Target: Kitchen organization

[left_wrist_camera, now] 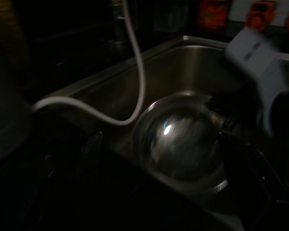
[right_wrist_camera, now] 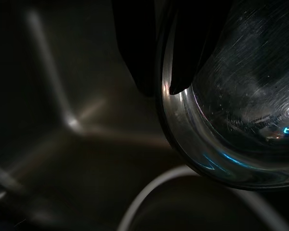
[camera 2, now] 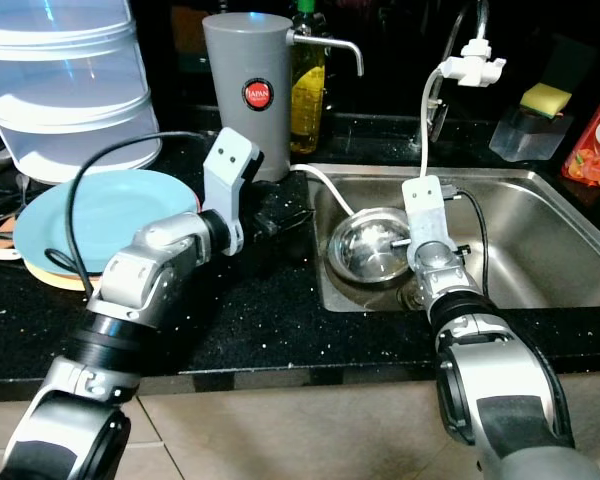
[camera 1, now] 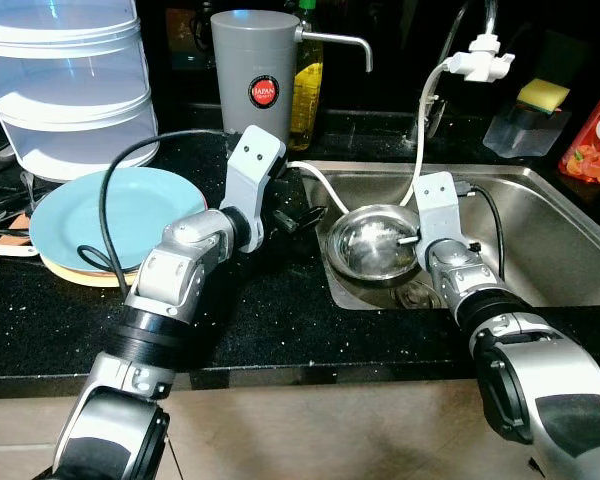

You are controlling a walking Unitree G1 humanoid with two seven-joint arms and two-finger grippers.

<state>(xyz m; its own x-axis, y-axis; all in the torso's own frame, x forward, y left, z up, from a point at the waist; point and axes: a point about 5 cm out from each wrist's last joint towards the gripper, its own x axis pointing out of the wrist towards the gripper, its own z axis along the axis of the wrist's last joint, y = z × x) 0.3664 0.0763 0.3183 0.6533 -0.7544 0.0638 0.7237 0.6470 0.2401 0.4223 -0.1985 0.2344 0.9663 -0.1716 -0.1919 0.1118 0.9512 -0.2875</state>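
A steel bowl [camera 1: 372, 248] sits tilted at the left end of the sink [camera 1: 555, 235]. My right gripper [camera 1: 410, 240] reaches down into the sink and is shut on the bowl's right rim; in the right wrist view its fingers [right_wrist_camera: 183, 57] pinch the bowl [right_wrist_camera: 241, 120] rim, one inside and one outside. My left gripper [camera 1: 305, 215] hovers open over the black counter at the sink's left edge, pointing toward the bowl [left_wrist_camera: 183, 144] and holding nothing.
A blue plate [camera 1: 115, 215] lies on the counter at left, with stacked clear containers [camera 1: 70, 80] behind it. A grey dispenser [camera 1: 255, 70] and an oil bottle [camera 1: 306, 95] stand at the back. A white hose [camera 1: 420, 130] hangs from the faucet into the sink. A sponge holder [camera 1: 528, 115] sits far right.
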